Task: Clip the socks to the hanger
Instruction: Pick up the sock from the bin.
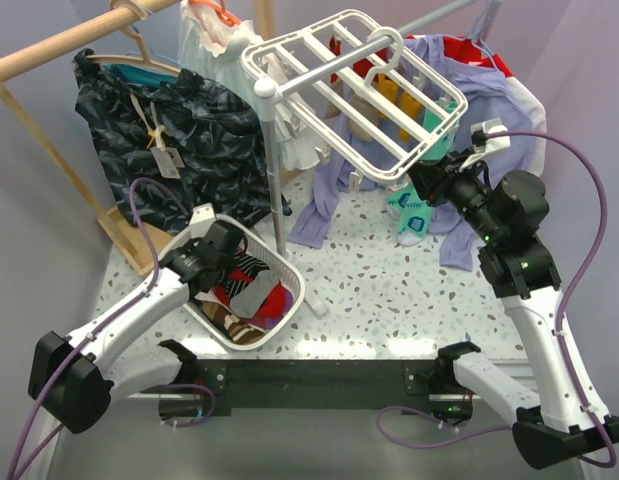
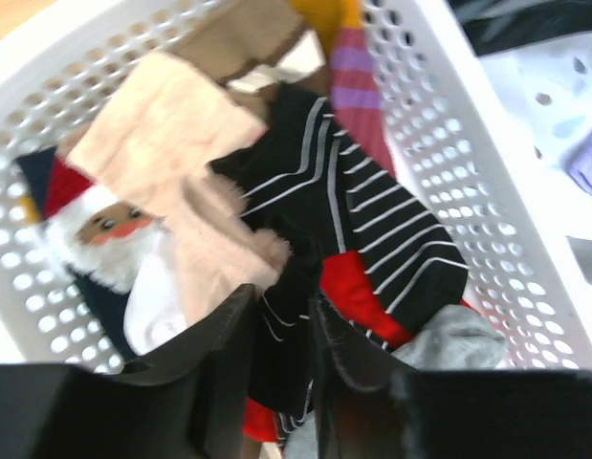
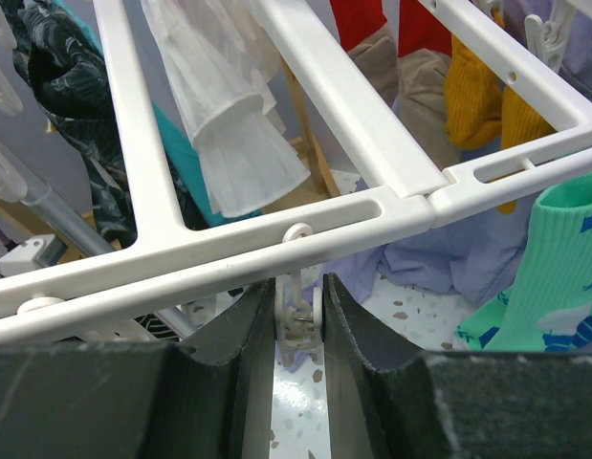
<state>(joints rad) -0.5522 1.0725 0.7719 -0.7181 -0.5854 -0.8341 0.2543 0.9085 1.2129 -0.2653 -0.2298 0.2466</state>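
Two red socks [image 3: 426,21] with tan cuffs hang under the far side of the white hanger [image 3: 353,206], next to a pair of yellow socks [image 3: 468,91] and a teal sock [image 3: 554,258]. Nearer, the right gripper [image 3: 298,298] reaches up beneath the frame's near bar, its jaws pinched narrowly on a small white clip [image 3: 297,330] dangling there. Down on the speckled table [image 1: 389,290], the left gripper [image 2: 281,306] dips into the white basket [image 2: 468,143] of laundry. Its jaws stand only partly apart with a fold of black striped cloth [image 2: 372,210] between them; whether they really grip it, I cannot tell.
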